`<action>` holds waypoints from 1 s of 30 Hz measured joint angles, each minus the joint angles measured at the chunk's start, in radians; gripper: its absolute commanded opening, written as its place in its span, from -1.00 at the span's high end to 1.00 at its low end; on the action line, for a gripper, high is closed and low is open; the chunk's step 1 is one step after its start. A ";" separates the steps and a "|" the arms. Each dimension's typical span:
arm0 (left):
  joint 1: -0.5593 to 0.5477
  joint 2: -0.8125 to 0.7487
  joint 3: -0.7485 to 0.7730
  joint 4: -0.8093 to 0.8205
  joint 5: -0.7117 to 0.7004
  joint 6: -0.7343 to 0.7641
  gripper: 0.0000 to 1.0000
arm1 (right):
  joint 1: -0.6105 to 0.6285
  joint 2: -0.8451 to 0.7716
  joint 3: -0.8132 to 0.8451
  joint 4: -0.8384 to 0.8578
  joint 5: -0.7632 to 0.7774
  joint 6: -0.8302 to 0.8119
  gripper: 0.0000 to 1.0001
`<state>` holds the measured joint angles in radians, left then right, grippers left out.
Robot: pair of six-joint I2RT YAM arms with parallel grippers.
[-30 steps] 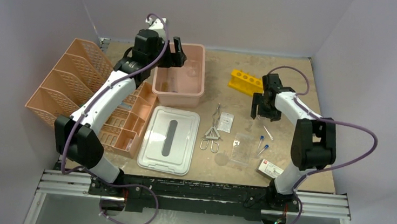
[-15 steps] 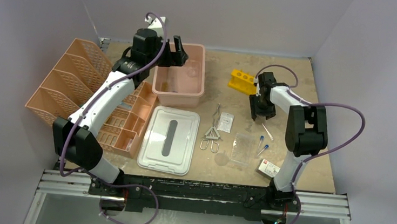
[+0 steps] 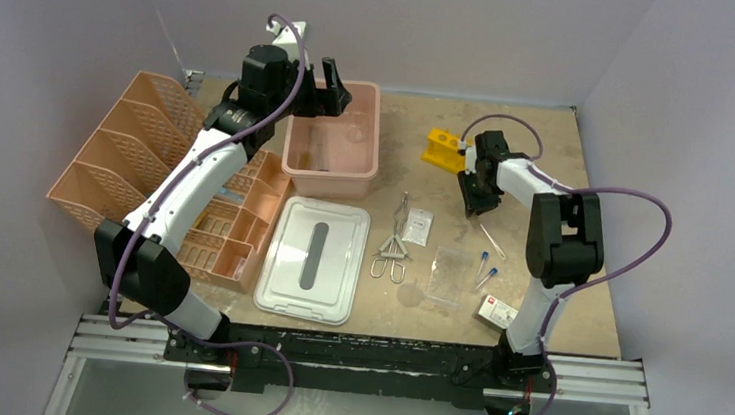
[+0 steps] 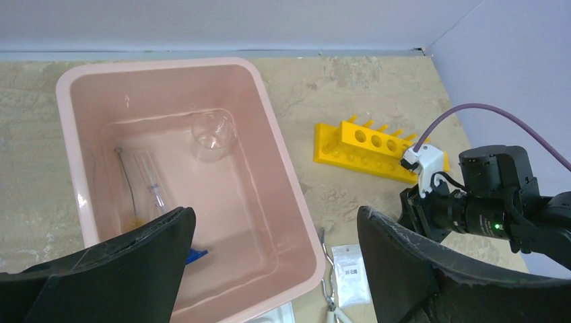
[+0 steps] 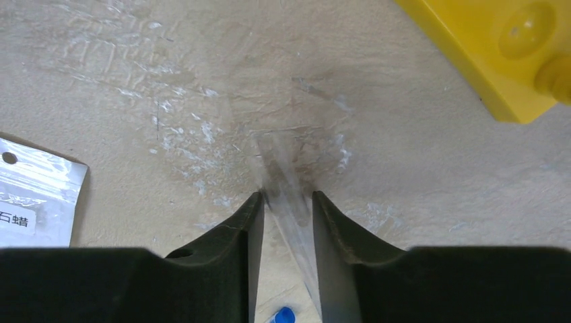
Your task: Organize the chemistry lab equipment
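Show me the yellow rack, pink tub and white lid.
Yellow rack (image 4: 368, 138), left wrist view, holed top.
Pink tub (image 4: 289, 176), left wrist view, right rim.
White lid (image 3: 344, 256), top external view, flat right side.

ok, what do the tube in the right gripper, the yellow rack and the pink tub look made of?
Tube: clear and see-through with faint glints. It looks like glass, though clear plastic is not ruled out.
Yellow rack: opaque moulded plastic with a smooth semi-gloss finish, uniform colour and round holes.
Pink tub: plastic, smooth and slightly glossy, with soft reflections on the inner walls and a rounded moulded rim.
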<state>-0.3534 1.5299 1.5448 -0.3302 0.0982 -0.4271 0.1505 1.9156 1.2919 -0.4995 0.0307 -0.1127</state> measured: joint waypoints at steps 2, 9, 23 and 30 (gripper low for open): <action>0.000 0.000 0.000 0.000 0.000 0.000 -0.82 | 0.002 0.000 0.000 0.011 0.000 -0.013 0.52; 0.000 0.000 0.000 0.000 -0.007 0.000 -0.84 | 0.011 0.002 0.002 0.033 0.008 -0.038 0.65; 0.000 -0.012 -0.090 0.082 0.027 -0.052 -0.80 | 0.059 -0.246 0.004 0.097 0.054 -0.026 0.66; -0.005 -0.034 -0.202 0.215 0.112 -0.157 -0.75 | 0.059 -0.421 0.006 0.200 -0.033 0.102 0.64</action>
<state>-0.3588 1.4963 1.3426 -0.1154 0.2100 -0.5838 0.2092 1.4948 1.2976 -0.3000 -0.0025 -0.0105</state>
